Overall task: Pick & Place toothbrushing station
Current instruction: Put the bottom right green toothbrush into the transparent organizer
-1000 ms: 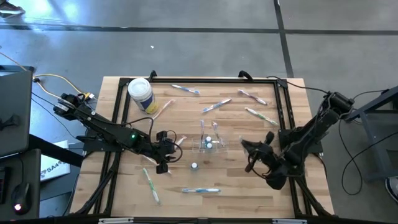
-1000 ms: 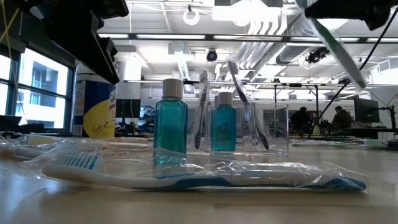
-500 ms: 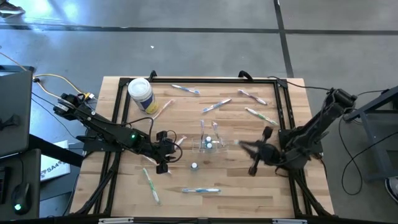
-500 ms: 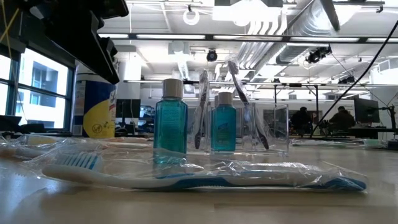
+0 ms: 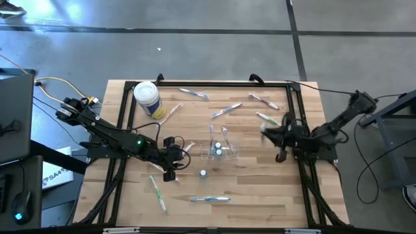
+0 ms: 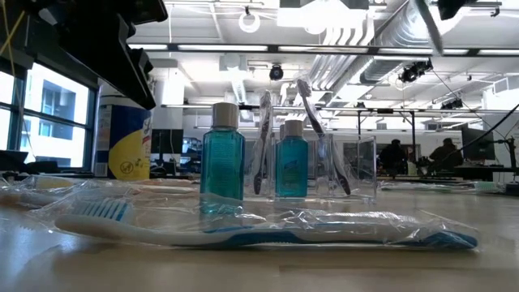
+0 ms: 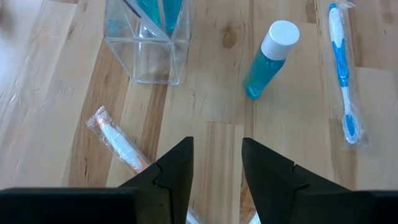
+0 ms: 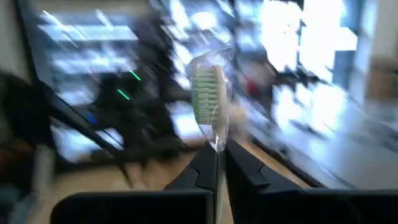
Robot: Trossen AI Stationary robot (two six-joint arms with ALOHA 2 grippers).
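Toothbrushes lie scattered over the table [image 5: 117, 195], each in a clear wrapper. Going left to right from the left gripper [image 5: 174, 160], whose fingers stand apart on nothing: a green-handled brush [image 5: 158, 193] lies just beyond it towards the near edge, long axis running front to back; a pink one [image 7: 118, 145] lies right beside its fingertips, slanted; a blue one [image 5: 210, 199] lies crosswise near the front edge. Just right of this gripper stands the clear cup [image 5: 217, 150], holding two brushes upright and one teal bottle; a second teal bottle [image 5: 203, 173] stands outside it, near the gripper. Five more brushes lie slanted along the far side, and a white canister [image 5: 147, 98] stands in the far left corner. The right gripper [image 5: 268, 133], well to the cup's right, is clamped on a green-bristled brush [image 8: 208, 99], its head sticking out past the fingertips.
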